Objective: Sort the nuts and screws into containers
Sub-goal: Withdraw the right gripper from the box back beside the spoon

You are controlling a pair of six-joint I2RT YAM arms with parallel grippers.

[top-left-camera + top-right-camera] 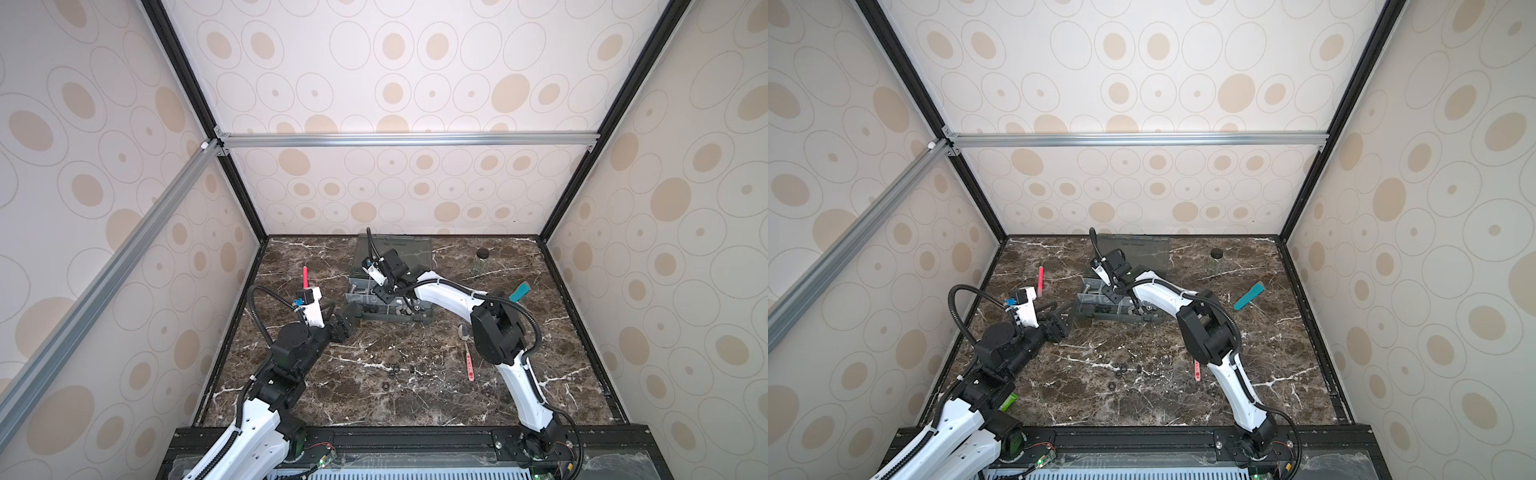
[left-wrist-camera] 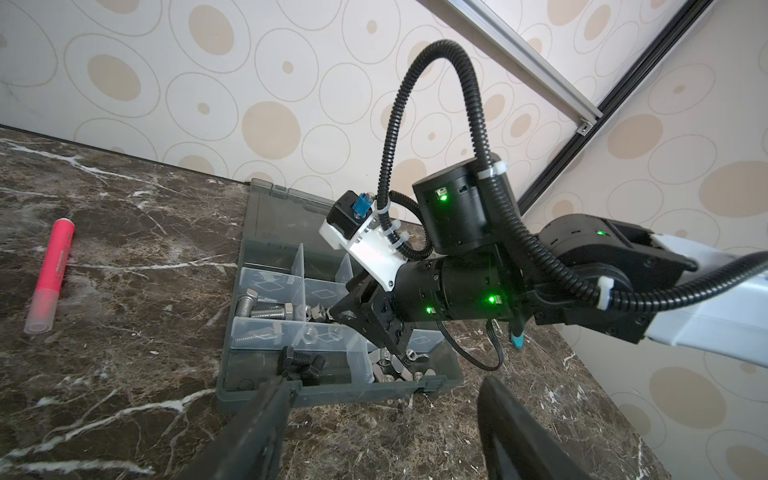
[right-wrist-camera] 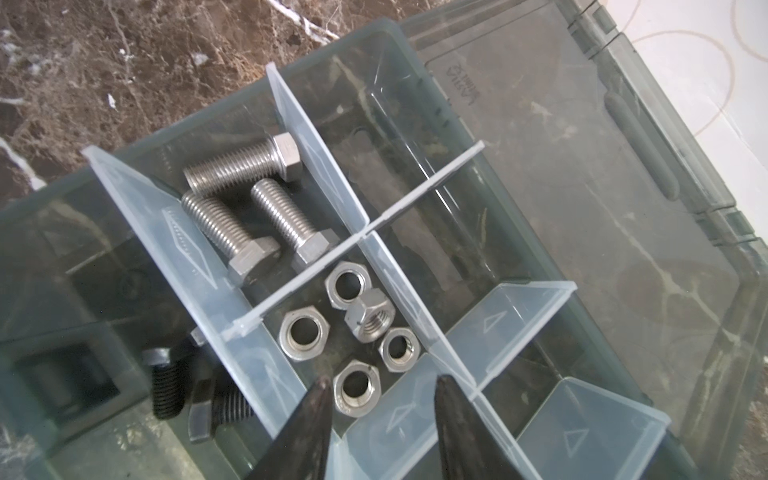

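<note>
The right wrist view best resolves the contents of the organizer box. Three silver screws lie in one compartment, five silver nuts lie in the adjoining compartment across a translucent divider, and black screws lie in a third compartment alongside. The right gripper hangs over the nut compartment with its jaws apart and nothing clamped; one nut lies just below the tips. The left wrist view shows the left gripper at the box's front wall, jaws spread wide and empty; contact with the wall cannot be determined. Both top views add loose black nuts on the marble tabletop, well apart from the box, with bare surface between. A spoon lies beside the right arm; a top view shows only its pink handle. The lid stands open toward the rear wall. A jar stands near the rear right edge, and a pink highlighter lies left of the box.
</note>
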